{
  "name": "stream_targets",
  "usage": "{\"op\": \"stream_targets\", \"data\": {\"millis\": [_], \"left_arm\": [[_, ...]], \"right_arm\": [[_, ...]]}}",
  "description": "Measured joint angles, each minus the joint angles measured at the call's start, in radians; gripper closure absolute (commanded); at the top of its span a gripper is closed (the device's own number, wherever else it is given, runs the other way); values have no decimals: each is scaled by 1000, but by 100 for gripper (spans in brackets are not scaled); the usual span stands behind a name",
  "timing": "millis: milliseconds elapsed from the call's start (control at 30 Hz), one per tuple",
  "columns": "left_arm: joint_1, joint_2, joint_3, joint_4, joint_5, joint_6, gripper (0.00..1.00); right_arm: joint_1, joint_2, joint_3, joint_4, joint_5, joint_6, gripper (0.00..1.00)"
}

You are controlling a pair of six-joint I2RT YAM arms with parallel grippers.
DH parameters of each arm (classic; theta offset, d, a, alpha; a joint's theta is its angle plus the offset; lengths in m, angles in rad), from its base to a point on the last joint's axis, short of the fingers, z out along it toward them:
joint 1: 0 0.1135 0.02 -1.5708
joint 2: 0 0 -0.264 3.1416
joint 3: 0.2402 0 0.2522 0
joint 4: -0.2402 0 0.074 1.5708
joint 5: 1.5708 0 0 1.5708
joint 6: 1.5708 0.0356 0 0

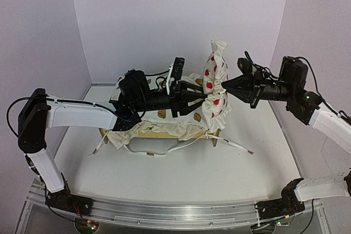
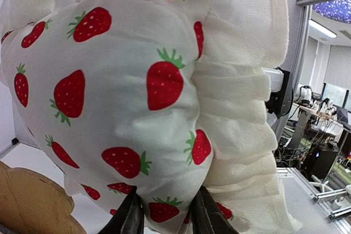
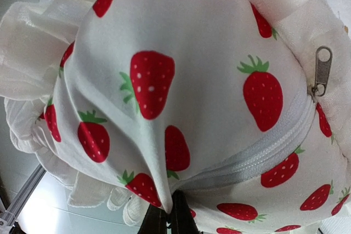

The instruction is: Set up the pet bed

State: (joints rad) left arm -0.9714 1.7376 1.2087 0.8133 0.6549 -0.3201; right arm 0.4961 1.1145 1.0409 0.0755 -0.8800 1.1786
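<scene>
A white strawberry-print pillow (image 1: 215, 86) with a ruffled edge hangs upright in the air above the bed's right end. My left gripper (image 1: 202, 101) meets it from the left. In the left wrist view its dark fingers (image 2: 130, 217) press either side of a bulge of the pillow (image 2: 120, 80). My right gripper (image 1: 225, 85) comes from the right, shut on a pinched fold of the pillow (image 3: 208, 80) beside the zip (image 3: 322, 69). The pet bed (image 1: 159, 131), a light plywood frame, stands on the table under a cream cushion (image 1: 184, 126); my left arm hides part of it.
Cushion ties (image 1: 159, 153) trail over the white table in front of the bed. White walls close in the back and both sides. An aluminium rail (image 1: 164, 212) carries the arm bases at the near edge.
</scene>
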Motion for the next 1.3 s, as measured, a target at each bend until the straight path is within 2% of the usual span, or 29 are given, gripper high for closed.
{"op": "stream_targets", "data": {"millis": [67, 167, 300, 433, 500, 567, 733, 867, 1100, 1300], "left_arm": [[0, 1, 2, 5, 2, -6, 98], [0, 1, 2, 6, -4, 3, 100], [0, -11, 3, -53, -58, 18, 100], [0, -46, 41, -268, -181, 64, 100], [0, -58, 96, -394, -258, 87, 100], [0, -67, 158, -511, -343, 105, 100], [0, -69, 311, -760, -573, 113, 100], [2, -49, 388, -891, -704, 102, 100], [3, 108, 561, -1074, -850, 41, 100], [3, 248, 676, -1201, -929, -16, 100]], "right_arm": [[0, 0, 0, 8, 0, 0, 100], [0, 1, 0, 15, 3, 0, 97], [0, 1, 1, -8, 38, -29, 72], [3, -2, 17, -141, 114, -112, 45], [4, -12, 23, -215, 163, -167, 36], [4, -26, 30, -290, 216, -214, 31], [4, -70, 52, -471, 389, -340, 27], [5, -109, 66, -618, 564, -426, 27], [5, -200, 66, -822, 853, -524, 25], [5, -222, 62, -905, 961, -566, 24]]}}
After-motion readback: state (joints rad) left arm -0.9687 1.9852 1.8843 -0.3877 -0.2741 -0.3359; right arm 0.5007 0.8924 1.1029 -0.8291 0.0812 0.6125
